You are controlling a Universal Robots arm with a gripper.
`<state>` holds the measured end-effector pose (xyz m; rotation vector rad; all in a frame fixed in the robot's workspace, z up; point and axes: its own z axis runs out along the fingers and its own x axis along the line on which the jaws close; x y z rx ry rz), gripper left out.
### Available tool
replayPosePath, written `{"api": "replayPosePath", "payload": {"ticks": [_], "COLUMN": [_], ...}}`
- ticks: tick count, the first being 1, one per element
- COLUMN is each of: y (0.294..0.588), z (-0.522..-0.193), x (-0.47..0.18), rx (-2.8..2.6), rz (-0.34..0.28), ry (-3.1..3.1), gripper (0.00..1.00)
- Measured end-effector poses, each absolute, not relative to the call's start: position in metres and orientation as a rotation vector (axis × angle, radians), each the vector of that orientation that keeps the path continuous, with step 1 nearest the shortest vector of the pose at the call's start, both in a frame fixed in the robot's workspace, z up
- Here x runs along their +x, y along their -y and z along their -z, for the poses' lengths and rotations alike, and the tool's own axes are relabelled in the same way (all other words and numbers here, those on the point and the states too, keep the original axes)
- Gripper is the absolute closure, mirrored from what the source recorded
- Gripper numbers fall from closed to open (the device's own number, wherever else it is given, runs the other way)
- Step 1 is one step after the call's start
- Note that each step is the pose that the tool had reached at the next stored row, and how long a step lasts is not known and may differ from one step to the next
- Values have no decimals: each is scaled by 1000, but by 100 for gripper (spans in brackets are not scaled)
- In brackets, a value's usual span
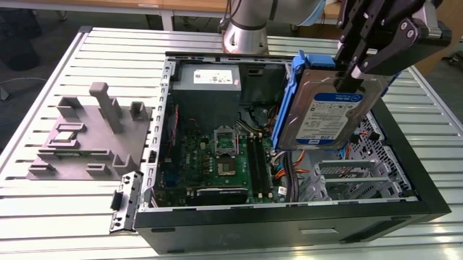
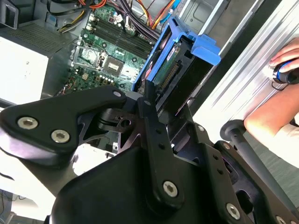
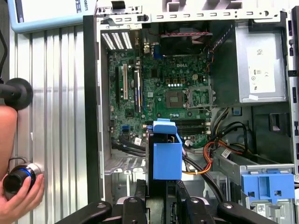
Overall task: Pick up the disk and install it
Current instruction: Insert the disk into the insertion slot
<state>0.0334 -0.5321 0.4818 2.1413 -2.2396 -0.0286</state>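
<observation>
The disk (image 1: 329, 115), a silver-grey drive with a white-and-blue label in a blue carrier bracket (image 1: 288, 103), hangs tilted on edge above the open computer case (image 1: 426, 184), over its right side in the exterior view. My gripper (image 1: 348, 81) is shut on the disk's upper edge. In the second wrist view the black fingers (image 2: 150, 112) clamp the disk (image 2: 169, 70) end-on, with the motherboard beneath. In the first wrist view the carrier's blue end (image 3: 167, 154) sticks out past the gripper (image 3: 161, 193), above the cables and the drive bay area.
Inside the case are the motherboard (image 1: 217, 157), a grey power supply (image 1: 208, 82), a metal drive cage (image 1: 354, 176) and a second blue bracket (image 3: 268, 184). A grey fixture block (image 1: 87, 138) sits on the slatted table at the exterior view's left. A person's hand (image 3: 18, 186) holds a knob beside the case.
</observation>
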Motion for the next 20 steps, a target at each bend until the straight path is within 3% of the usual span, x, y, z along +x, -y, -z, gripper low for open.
{"api": "replayPosePath", "payload": {"ticks": [20], "y": [547], "z": [-481], "x": [45], "rx": [2141], "rz": [29], "ry": [2239], "gripper": [65]}}
